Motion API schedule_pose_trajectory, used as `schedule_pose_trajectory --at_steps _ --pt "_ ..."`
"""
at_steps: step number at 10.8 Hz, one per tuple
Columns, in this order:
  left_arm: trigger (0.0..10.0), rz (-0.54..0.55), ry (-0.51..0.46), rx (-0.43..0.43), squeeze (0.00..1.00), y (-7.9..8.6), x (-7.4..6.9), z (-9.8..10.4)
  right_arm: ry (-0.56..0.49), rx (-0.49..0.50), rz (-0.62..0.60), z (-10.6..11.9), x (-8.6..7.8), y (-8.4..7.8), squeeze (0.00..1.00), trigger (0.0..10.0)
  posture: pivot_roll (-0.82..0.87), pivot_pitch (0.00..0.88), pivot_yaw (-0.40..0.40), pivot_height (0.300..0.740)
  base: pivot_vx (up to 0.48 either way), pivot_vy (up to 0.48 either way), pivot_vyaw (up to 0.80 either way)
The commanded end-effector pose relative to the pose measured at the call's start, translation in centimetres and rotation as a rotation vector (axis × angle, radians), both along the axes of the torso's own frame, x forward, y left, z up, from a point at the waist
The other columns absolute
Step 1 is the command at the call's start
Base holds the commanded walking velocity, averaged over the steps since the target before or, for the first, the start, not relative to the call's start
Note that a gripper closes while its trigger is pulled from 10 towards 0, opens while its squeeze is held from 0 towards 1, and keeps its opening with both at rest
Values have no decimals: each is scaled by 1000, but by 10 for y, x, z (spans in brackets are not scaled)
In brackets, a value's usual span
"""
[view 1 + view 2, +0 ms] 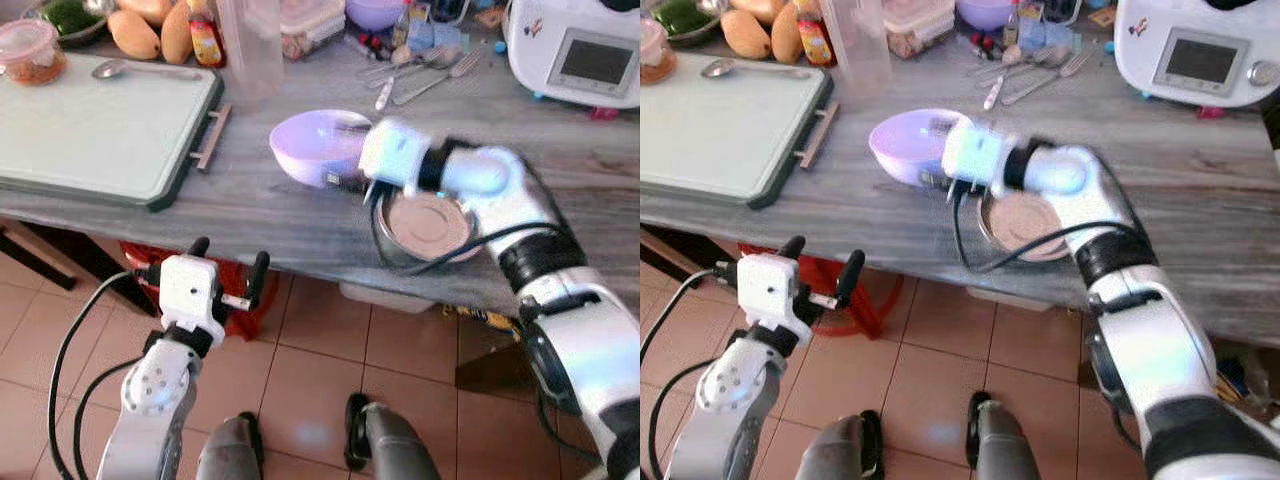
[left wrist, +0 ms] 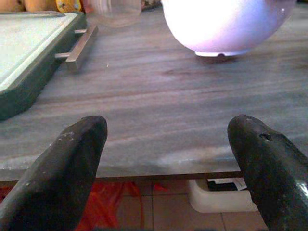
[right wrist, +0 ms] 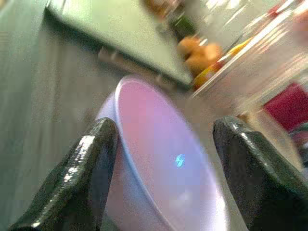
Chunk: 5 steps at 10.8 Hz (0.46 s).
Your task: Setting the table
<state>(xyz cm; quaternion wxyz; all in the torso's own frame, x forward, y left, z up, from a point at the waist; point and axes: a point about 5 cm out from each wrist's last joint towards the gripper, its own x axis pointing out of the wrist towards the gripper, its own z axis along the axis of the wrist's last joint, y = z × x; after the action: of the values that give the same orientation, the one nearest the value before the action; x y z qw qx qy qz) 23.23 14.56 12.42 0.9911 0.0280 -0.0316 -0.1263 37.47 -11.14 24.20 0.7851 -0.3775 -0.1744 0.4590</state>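
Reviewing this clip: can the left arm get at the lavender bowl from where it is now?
Probably yes. The left gripper hangs open just off the table edge, and bare tabletop lies between it and the lavender bowl. However, the right gripper is already at the bowl, fingers either side of its rim, so the arms might crowd.

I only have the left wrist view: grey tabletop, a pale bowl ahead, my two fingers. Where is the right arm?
Observer: The right gripper is at the lavender bowl, reaching over a round metal dish near the table edge.
Operator: Is it gripping the bowl?
Observer: In the right wrist view its fingers are closed on the bowl's rim, holding it.
Operator: And where is my left gripper relative to the table?
Observer: The left gripper is open, in front of the table edge over the tiled floor, not above the top.
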Motion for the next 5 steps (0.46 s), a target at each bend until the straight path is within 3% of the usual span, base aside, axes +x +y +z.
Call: schedule_pose_trajectory --at_steps 1,3,4,5 --pt "10000 3 12 1 0 0 -1 -4 13 51 6 3 -3 -4 1000 10000 38 195 -23 740 0 0 0" --pt "10000 -5 14 -2 0 -2 1 -5 45 84 -17 -12 -13 -12 1000 10000 22 196 -20 740 0 0 0" --pt "10000 -11 13 -4 0 -3 1 -5 48 162 -69 -17 -20 -17 1000 10000 19 197 -20 740 0 0 0" --pt "10000 -14 15 -5 0 -3 1 -5 -10 308 -217 -14 -21 -24 1000 10000 9 197 -16 740 0 0 0"
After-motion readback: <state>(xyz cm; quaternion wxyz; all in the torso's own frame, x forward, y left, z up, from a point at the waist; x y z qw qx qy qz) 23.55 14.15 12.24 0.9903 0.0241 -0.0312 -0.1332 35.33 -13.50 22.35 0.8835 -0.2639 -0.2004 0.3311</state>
